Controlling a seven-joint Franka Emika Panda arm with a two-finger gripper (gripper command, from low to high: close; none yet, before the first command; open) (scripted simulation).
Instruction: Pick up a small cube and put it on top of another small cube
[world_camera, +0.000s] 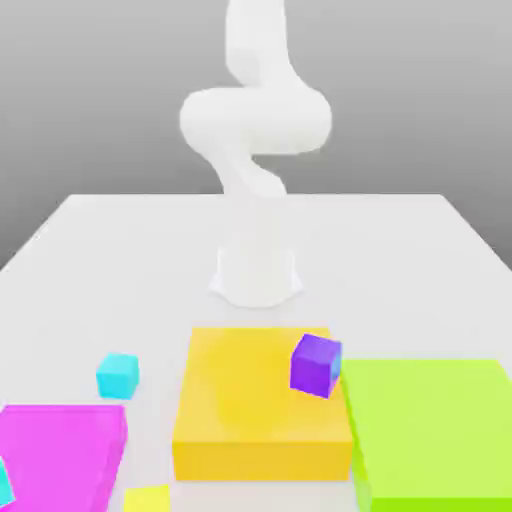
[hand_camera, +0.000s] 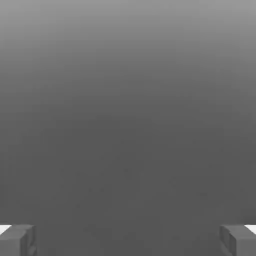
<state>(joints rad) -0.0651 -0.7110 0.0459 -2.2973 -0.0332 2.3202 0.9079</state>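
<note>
The small yellow cube (world_camera: 148, 498) is seen low on the white table (world_camera: 120, 260), partly cut off by the exterior view's lower edge, just beside the magenta block (world_camera: 60, 450). The violet-purple cube (world_camera: 316, 364) is found tilted, one corner raised, perched at the orange-yellow block (world_camera: 250, 420)'s edge on the exterior view's right. The two cubes are kept well apart.

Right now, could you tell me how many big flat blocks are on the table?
3: orange-yellow block in the middle, green block at the exterior view's right, magenta block at its left.
</note>
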